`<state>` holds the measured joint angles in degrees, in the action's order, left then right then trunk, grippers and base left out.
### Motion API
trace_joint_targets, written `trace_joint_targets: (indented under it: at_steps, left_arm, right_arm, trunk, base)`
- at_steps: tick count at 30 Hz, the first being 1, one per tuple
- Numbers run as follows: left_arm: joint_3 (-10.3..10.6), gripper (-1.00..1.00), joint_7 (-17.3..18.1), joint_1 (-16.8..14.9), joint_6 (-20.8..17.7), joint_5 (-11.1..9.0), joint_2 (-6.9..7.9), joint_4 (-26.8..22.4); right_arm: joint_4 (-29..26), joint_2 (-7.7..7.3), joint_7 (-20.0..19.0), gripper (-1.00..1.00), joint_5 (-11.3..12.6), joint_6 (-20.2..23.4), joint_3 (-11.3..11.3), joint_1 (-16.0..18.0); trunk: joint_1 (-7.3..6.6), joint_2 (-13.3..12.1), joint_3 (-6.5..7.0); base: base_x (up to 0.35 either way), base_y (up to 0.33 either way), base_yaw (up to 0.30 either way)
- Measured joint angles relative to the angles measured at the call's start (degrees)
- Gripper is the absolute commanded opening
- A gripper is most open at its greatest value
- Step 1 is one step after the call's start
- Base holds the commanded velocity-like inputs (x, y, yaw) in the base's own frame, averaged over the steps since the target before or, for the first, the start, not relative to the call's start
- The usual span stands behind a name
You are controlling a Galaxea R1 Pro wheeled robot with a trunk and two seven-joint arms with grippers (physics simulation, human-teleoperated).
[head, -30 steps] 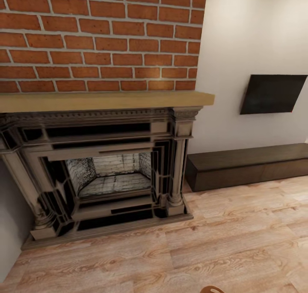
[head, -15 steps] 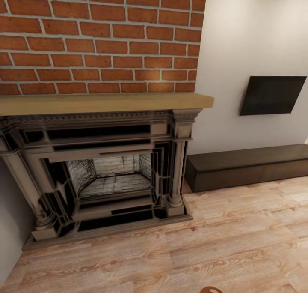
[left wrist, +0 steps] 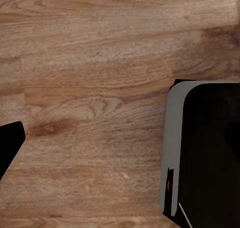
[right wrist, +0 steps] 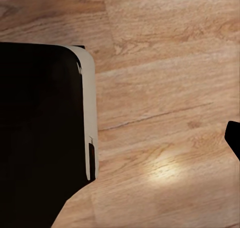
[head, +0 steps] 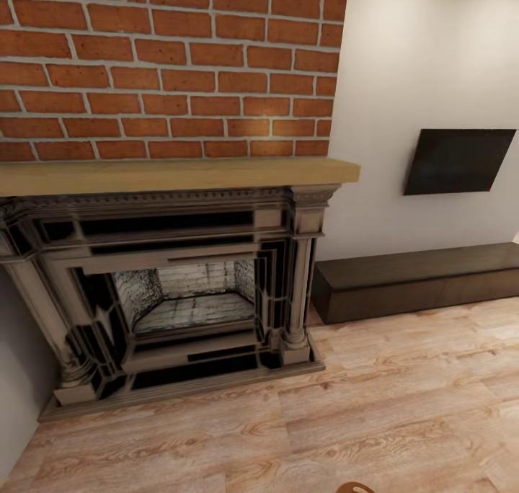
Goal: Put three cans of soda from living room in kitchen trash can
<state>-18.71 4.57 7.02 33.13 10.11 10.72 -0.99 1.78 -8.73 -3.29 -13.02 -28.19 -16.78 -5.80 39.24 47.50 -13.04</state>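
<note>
I am in the living room, facing the red-brick chimney and the dark carved fireplace. The cans of soda and the tash can are out of view. In the left wrist view a black sliver cuts into the picture's edge over the wood floor; it may be a finger. A similar black sliver sits at the edge of the right wrist view. Whether either gripper is open or shut cannot be read from these.
A wooden mantel juts out above the fireplace. A black wall TV hangs at the right over a long dark low cabinet. Both wrist views show my black, grey-edged base. An orange-brown curved edge pokes in at the bottom.
The whole head picture has slid down a few pixels, so the camera moved slightly. Nothing in the room itself has moved.
</note>
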Motion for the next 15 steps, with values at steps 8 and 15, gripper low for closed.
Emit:
trace_joint_targets:
  at_steps: [8,15]
  left_arm:
    - [-0.1,1.0,0.0,-0.1,-0.3,0.1,-0.13,0.0]
    - [-0.1,1.0,0.1,-0.1,-0.3,0.1,-0.23,0.0]
  right_arm:
    - [-0.2,-0.05,0.2,1.0,0.6,0.1,0.0,0.0]
    - [-0.2,-0.05,2.4,1.0,0.8,0.2,0.0,0.0]
  trunk:
    - [0.0,0.0,0.0]
    - [0.0,0.0,0.0]
  base:
    - [0.0,0.0,0.0]
    - [0.0,0.0,0.0]
